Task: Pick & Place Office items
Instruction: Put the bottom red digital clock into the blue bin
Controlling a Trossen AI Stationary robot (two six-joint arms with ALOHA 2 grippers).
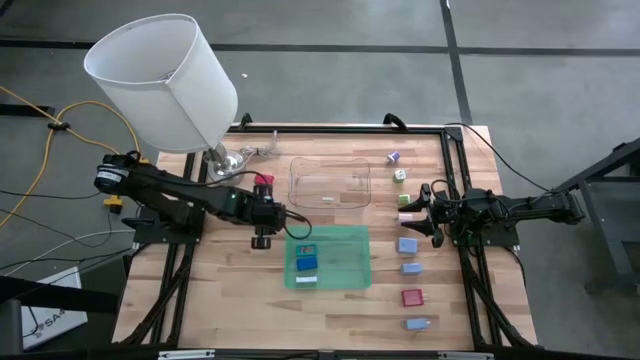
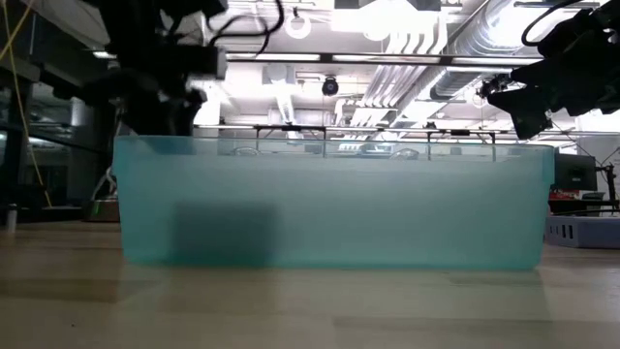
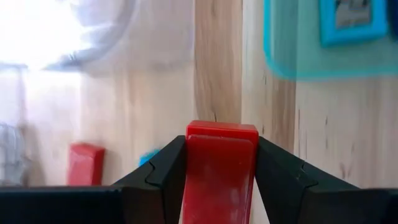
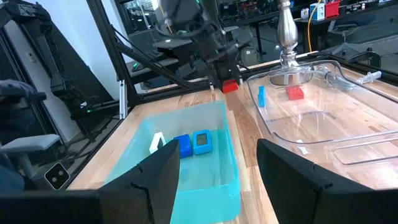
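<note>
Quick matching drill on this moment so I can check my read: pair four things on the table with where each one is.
Things:
1. red block
2. blue block
3. purple block
4. right gripper

Places:
A. inside the green tray
B. on bare wood near the table's far edge, right of the clear tray
C. clamped between the left gripper fingers
D. open, above the row of blocks right of the trays

Pairs: 1-C, 2-A, 3-B, 4-D
</note>
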